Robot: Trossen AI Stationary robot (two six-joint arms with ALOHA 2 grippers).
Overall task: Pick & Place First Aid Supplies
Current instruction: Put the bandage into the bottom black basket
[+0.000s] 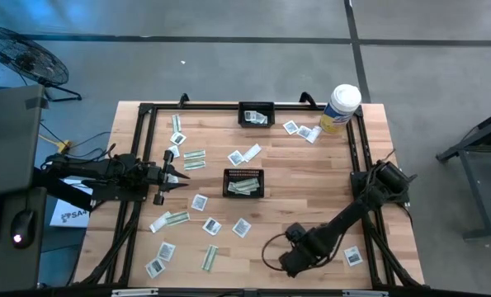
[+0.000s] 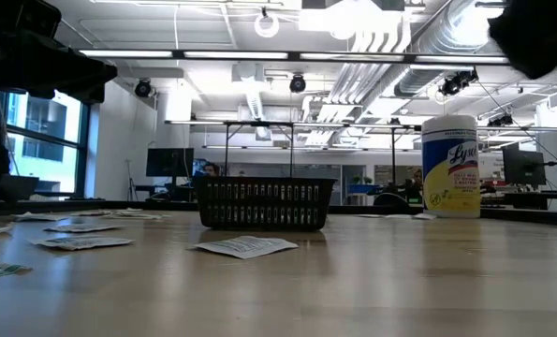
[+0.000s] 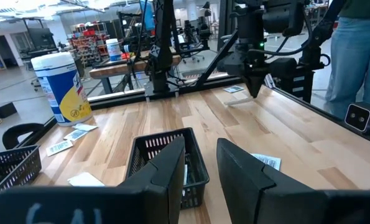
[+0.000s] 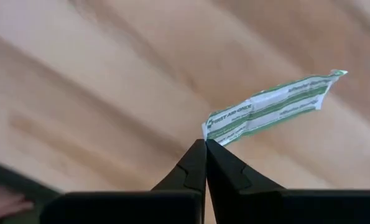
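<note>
Overhead and wrist views of a wooden table [image 1: 311, 186] strewn with first aid packets. The right gripper [image 4: 206, 144], at the table's near right part, has its fingers clenched on 1 corner of a green-and-white strip packet [image 4: 268, 109], which juts out from the fingertips above the wood. The left gripper [image 3: 200, 152] hangs at the table's left side, pointing toward the centre basket [image 1: 243, 182]; its fingers stand parted with nothing between them. That black basket holds a few strip packets. A second black basket [image 1: 256, 114] sits at the far edge, also with packets inside. A white-and-yellow wipes canister [image 1: 340, 108] stands upright at the far right corner, with 2 square white packets [image 1: 291, 127] just beside it. Other square and strip packets [image 1: 212, 225] lie scattered flat over the table's left and near parts. 1 square packet [image 1: 354, 256] lies near the right arm.
</note>
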